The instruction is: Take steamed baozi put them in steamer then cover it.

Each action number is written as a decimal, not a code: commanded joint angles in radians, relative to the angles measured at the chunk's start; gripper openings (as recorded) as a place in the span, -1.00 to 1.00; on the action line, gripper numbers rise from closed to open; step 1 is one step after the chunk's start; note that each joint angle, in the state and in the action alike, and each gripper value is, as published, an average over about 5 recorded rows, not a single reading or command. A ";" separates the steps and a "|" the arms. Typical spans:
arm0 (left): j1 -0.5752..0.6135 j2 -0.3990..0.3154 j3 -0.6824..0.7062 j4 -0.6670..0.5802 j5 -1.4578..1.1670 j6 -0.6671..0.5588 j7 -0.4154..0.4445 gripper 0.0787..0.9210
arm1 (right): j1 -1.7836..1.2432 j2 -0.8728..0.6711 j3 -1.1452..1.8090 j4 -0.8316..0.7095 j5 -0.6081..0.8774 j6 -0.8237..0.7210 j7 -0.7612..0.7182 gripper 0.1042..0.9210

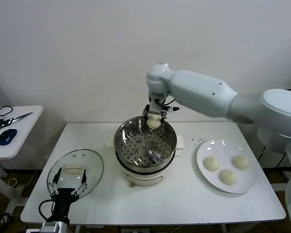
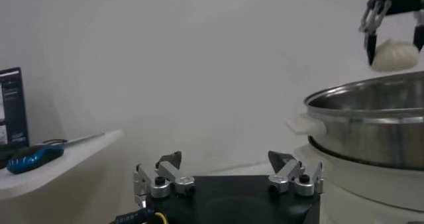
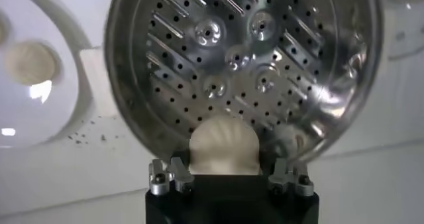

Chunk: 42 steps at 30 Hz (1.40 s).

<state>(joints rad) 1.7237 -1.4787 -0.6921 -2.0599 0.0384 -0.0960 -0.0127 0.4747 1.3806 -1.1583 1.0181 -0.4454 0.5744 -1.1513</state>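
Four buns in all, one aloft and three waiting; entries run left to right across the counter (image 1: pixel 184 194).

1. Side table (image 1: pixel 24 121), at 9 o'clock off the counter: scissors (image 1: pixel 12 119) and a blue mouse (image 1: pixel 7 137), no part of the job.

2. Left pincer (image 1: pixel 68 187), at 7 o'clock near the counter's front edge, idle, fingers spread wide apart and holding nothing. It sits just at the near rim of the glass lid (image 1: pixel 82 162), which lies flat beside the steamer, presumably kept off until the buns are in.

3. Steamer (image 1: pixel 145 145), counter centre: steel basket on its white pot base, perforated floor bare, no bun inside yet.

4. Right pincer (image 1: pixel 155 115), reaching in from 3 o'clock, poised over the basket's far rim at 12 o'clock, fingers clamped on a bun (image 1: pixel 153 122). The bun hangs clear above the rim, seemingly positioned for a drop or lowering into the basket; the grip may be starting to ease, though the bun sits between the fingers.

5. White plate (image 1: pixel 203 170), at 3 o'clock: three buns (image 1: pixel 228 175), apart from one another, still to be moved.

View notes: the right wrist camera looks straight down past the bun (image 3: pixel 224 146) onto the basket floor (image 3: pixel 245 59), confirming it is empty and the bun is near the wall, not centre. The left wrist camera shows side-on the air gap between bun (image 2: pixel 394 54) and rim, and the left pincer (image 2: pixel 228 179) gaping.
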 commanded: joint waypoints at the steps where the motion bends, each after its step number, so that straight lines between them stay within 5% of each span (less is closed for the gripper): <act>1: 0.002 0.001 -0.001 0.003 -0.002 -0.002 0.000 0.77 | -0.114 0.068 0.044 -0.037 -0.223 0.071 0.034 0.44; 16: -0.004 0.005 -0.007 0.022 -0.005 -0.004 -0.001 0.77 | -0.188 0.107 0.087 -0.133 -0.279 0.086 0.067 0.51; 21: -0.004 0.006 -0.011 0.023 -0.005 -0.003 -0.002 0.77 | -0.162 0.087 0.076 -0.099 -0.218 0.062 0.053 0.73; 28: -0.002 0.005 -0.012 0.016 -0.003 0.001 -0.003 0.77 | -0.043 0.000 0.068 0.006 -0.065 0.074 0.031 0.76; 34: 0.003 0.008 -0.012 0.001 -0.001 0.005 -0.003 0.77 | 0.177 -0.183 -0.037 0.132 0.240 -0.004 0.034 0.76; 42: 0.004 0.012 -0.006 -0.018 -0.001 0.011 -0.001 0.77 | 0.467 -0.513 -0.473 0.316 0.841 -0.484 0.136 0.76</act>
<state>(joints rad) 1.7271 -1.4665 -0.6978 -2.0715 0.0368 -0.0862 -0.0139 0.7205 1.0838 -1.3823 1.2028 -0.0101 0.3501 -1.0716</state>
